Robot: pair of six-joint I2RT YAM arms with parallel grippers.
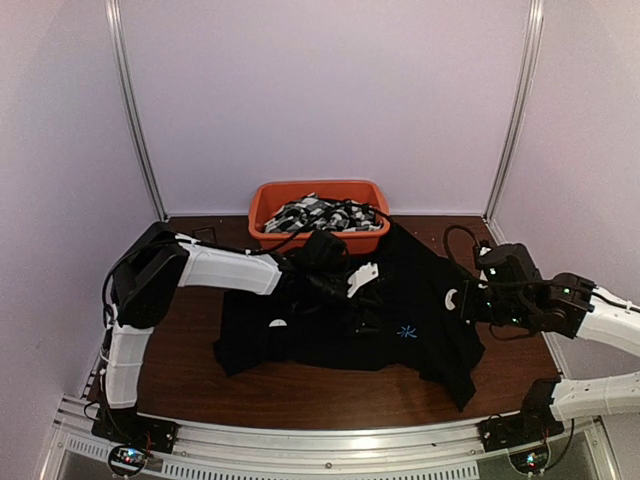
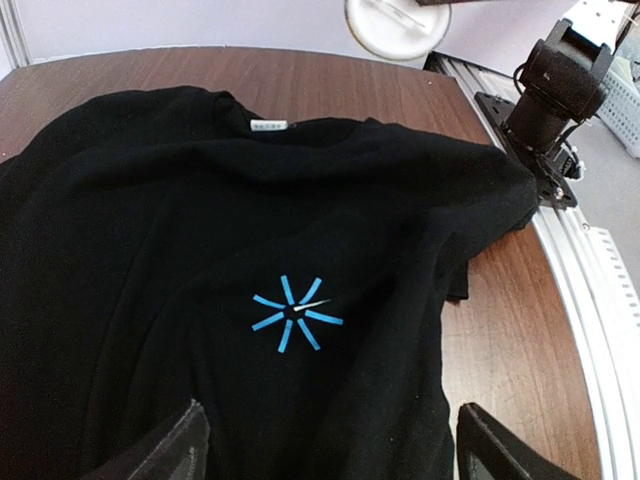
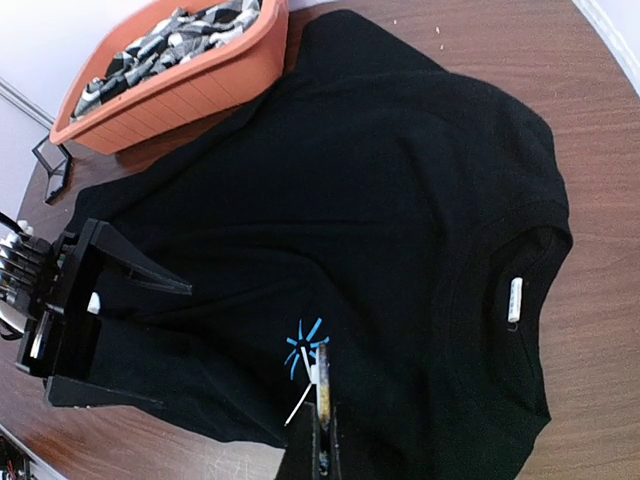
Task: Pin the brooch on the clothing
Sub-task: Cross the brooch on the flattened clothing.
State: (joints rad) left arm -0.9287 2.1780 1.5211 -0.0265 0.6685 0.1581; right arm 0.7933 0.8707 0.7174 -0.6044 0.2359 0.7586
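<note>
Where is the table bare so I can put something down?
Bare table shows along the front, between the shirt and the rail, widest at the front left beside the left arm. A smaller patch lies at the front right. The back middle is crowded: the bin stands there with the shirt beside it.

Soft, even light, mild blur; the black shirt (image 2: 150,250) shows little detail.

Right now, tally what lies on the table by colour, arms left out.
Black: 1, the shirt
Orange: 1, the bin
Black-and-white: 1, the heap of cloth in the bin, pieces too tangled to count
Light blue: 1, the starburst on the shirt front
Total: 4
</note>
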